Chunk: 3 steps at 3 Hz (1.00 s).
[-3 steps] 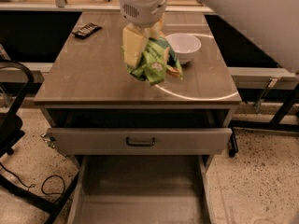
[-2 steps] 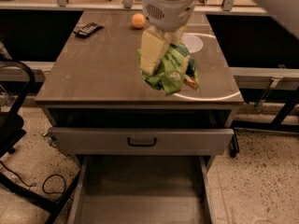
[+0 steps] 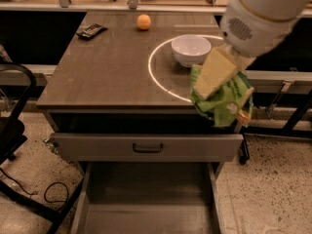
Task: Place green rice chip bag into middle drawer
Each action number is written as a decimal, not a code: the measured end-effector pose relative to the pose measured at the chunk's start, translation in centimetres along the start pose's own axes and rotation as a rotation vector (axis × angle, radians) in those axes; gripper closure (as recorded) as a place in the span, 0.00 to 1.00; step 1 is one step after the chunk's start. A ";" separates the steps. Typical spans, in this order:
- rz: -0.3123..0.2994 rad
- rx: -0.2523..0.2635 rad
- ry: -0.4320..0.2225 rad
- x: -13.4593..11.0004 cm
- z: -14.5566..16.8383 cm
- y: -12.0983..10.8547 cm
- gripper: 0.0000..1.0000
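since the earlier frame the arm has carried the green chip bag [image 3: 225,100] away from the middle of the bench [image 3: 107,77] and out toward its front right corner, so the bag now hangs in the air, half over the bench edge and half past it, above the right end of the shallow drawer with the dark handle [image 3: 97,147]. the fingers [image 3: 214,74] are closed on the bag's upper part: one tan finger lies flat across its front and the other is hidden behind the foil, with the crumpled bag sagging below them. the white bowl [image 3: 191,48], partly covered by the bag a moment ago, now stands in full view just behind it, inside the bright ring of light [image 3: 151,67] on the bench top. the orange [image 3: 143,22] and the dark wrapper [image 3: 91,30] sit toward the back, well apart from the bag, as before. as for progress, the pick-up looks done and the carry is under way, but the placing is not. the middle drawer [image 3: 146,204] stands pulled out at the bottom, with nothing visible on its floor, and the bag is well above it and off to its right. what seems left is to bring the bag forward and leftward past the handled drawer's front, lower it into the tray, and let go.
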<state>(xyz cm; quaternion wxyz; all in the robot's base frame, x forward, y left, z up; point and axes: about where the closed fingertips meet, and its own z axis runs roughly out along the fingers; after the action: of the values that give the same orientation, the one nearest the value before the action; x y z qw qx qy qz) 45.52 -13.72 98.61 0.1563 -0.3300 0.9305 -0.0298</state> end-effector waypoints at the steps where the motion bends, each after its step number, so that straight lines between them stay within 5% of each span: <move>1: 0.114 -0.038 -0.008 4.8 -0.9 -0.4 1.00; 3: 0.128 -0.074 -0.020 5.8 0.5 -0.2 1.00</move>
<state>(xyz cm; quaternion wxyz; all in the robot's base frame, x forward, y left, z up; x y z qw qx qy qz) 41.58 -17.48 96.61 0.1548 -0.2754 0.9486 0.0177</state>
